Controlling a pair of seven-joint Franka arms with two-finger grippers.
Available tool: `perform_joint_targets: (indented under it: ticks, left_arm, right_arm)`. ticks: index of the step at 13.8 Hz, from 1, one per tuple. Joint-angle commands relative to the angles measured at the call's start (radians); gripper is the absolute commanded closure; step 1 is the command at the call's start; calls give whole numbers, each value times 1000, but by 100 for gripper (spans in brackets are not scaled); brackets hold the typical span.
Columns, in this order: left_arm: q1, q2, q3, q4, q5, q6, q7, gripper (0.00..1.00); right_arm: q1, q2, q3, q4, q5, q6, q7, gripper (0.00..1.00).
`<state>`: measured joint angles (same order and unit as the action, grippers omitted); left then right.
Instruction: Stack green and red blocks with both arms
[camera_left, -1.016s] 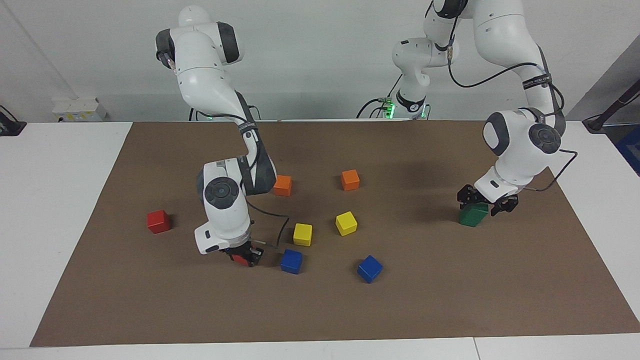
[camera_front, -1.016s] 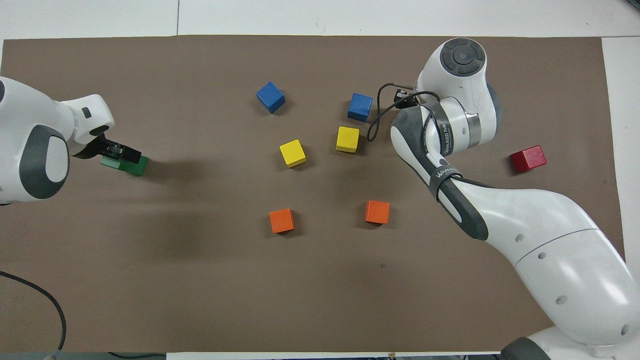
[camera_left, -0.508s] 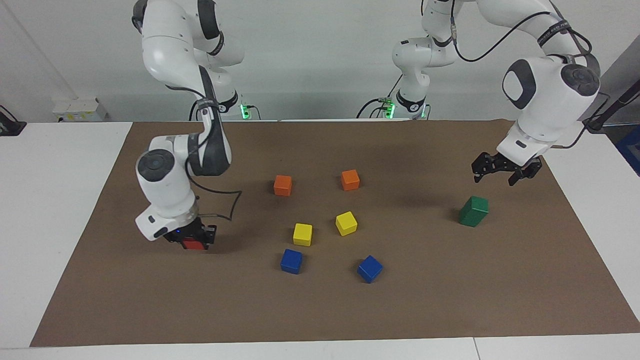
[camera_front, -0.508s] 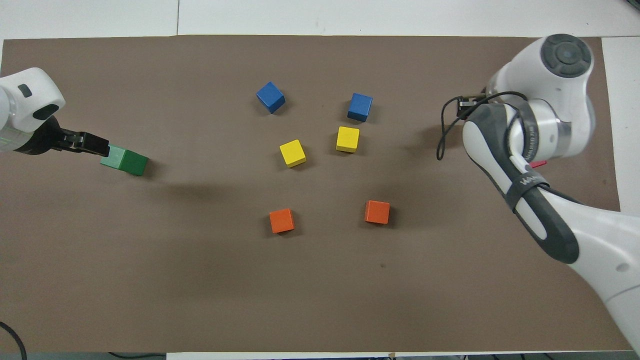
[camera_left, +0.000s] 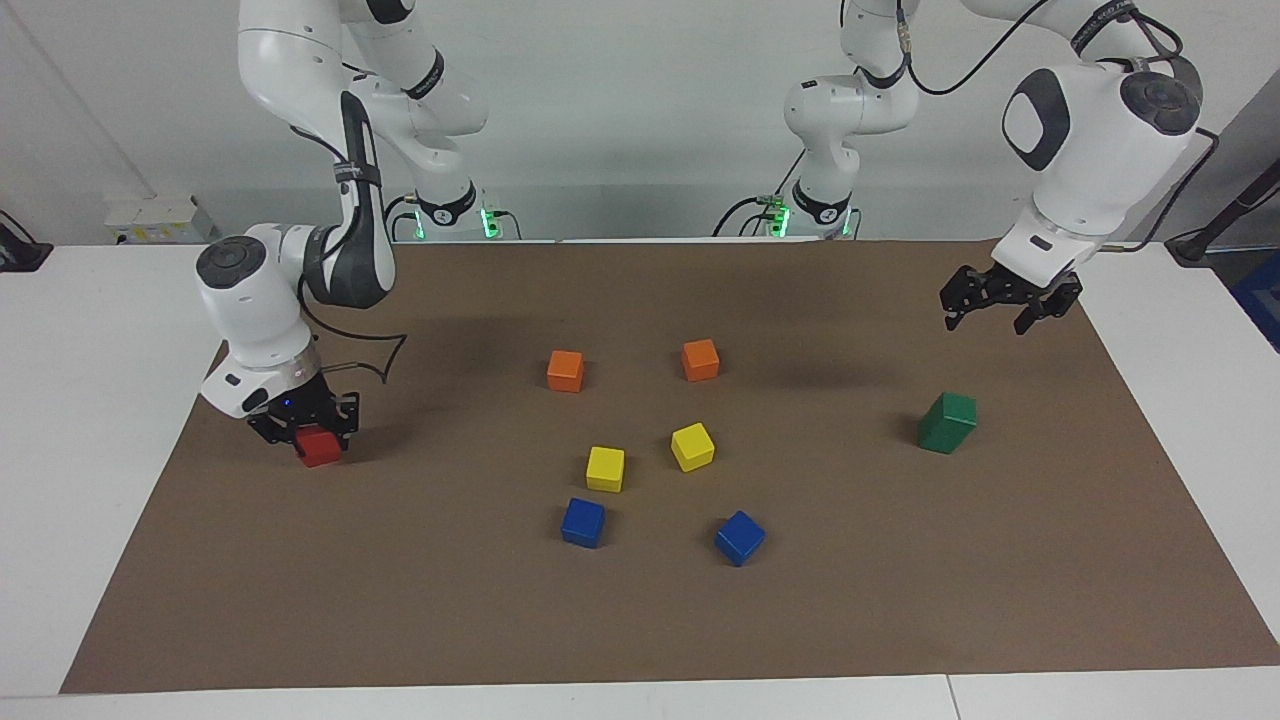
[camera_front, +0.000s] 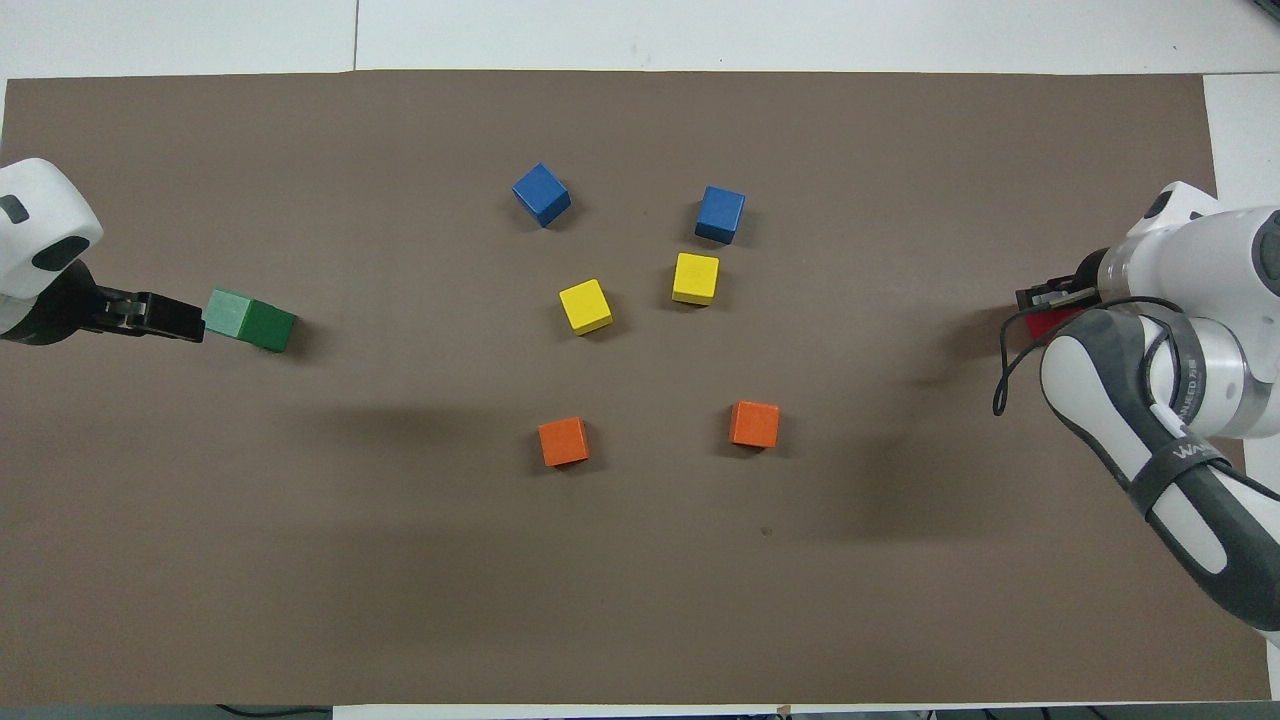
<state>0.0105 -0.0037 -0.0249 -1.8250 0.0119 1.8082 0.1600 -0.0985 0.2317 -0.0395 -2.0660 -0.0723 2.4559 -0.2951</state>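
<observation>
Right gripper (camera_left: 303, 425): low at the right arm's end of the mat (camera_left: 640, 620), down on the red stack (camera_left: 319, 446); fingers either side of the top red block, cannot tell whether clamped or let go.
Red stack: directly under the right gripper, mostly hidden by it in the overhead view (only a red sliver (camera_front: 1050, 322) beside the black fingers); only one red face is clear in the facing view, so the count of blocks there cannot be read.
Left gripper (camera_left: 1008, 305): raised in the air over the left arm's end of the mat, fingers spread apart, nothing between them.
Green stack (camera_left: 946, 422): below the left gripper and apart from it; looks taller than a single cube, and in the overhead view shows a pale top face and a darker side (camera_front: 250, 320), just beside the tips of the left gripper (camera_front: 160, 315) (overlap from above only, a clear gap in the facing view).
Yellow blocks (camera_left: 605, 468) (camera_left: 692, 446): mid-mat, between the two grippers, well apart from both.
Blue blocks (camera_left: 583, 522) (camera_left: 739, 537): mid-mat, next to the yellow ones, farther from the robots.
Orange blocks (camera_left: 565, 370) (camera_left: 700, 359): mid-mat, nearer to the robots than the yellow ones.
Contact: none between either gripper and the six middle blocks.
</observation>
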Motion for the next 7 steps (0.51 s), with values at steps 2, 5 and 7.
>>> perform_joint_targets:
  ticks: [2,5,7]
  left_arm:
    - [-6,-30,3,-28,-13,-10,-55,0]
    - [-7,-33,3,-34,-13,-9,-77,0]
    - [-4,-36,3,-27,-13,-15,-79,0]
  right_arm:
    - [-50,-32,16,-40,-9,20,-62,100]
    - [-52,-32,18,-40,47,31,-65,100]
    - [-49,-31,18,-37,66,41,-62,100]
